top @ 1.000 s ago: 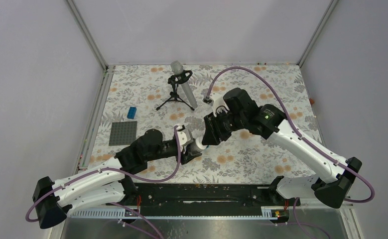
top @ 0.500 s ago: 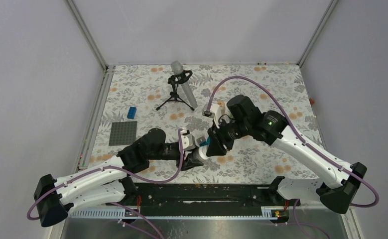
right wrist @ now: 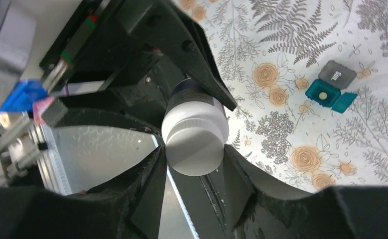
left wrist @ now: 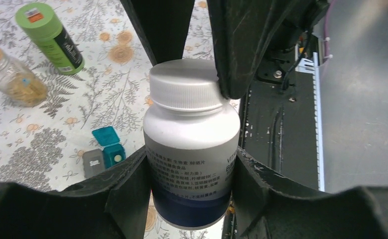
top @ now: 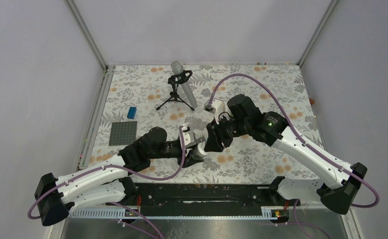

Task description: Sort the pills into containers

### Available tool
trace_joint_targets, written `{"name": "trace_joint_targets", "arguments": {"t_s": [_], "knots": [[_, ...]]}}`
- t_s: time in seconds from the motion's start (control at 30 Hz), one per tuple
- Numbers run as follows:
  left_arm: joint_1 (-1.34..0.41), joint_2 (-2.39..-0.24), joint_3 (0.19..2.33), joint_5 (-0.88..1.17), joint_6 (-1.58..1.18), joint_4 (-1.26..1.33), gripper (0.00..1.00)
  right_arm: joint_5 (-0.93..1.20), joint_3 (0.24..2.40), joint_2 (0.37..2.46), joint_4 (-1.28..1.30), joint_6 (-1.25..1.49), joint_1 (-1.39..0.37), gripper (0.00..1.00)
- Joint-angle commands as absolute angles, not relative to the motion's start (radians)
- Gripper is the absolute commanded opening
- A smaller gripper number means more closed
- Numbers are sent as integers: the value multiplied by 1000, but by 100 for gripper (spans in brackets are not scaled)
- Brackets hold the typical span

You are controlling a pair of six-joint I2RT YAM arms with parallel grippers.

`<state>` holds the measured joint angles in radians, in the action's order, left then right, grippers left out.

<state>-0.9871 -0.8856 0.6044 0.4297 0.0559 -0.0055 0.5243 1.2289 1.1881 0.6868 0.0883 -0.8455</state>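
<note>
White bottle clamped in my left tool; right tool grips its cap; I reckon twisting it off comes next.

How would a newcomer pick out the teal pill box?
On the floral tablecloth, in the left wrist view, look just left of the held white bottle. The teal pill box lies there, lid open, one pale pill inside; the grey compartment beside it is shut.

Left claw clamped, right claw clamped opposite, arms bent inward
</note>
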Motion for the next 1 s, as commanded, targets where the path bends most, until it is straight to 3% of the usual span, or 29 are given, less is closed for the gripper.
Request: {"name": "trace_joint_targets", "arguments": {"t_s": [0.0,0.33,0.73,0.97], "knots": [[-997,-888,678,413,91,279,0,400,1227,1236,534,339,-875,50],[-997,-869,608,373,82,284,0,123,1294,1237,549,532,-874,82],[-997,-862,606,368,75,253,0,127,1276,1135,490,519,-873,95],[-997,-867,610,368,75,237,0,219,1258,1072,482,447,-867,94]]}}
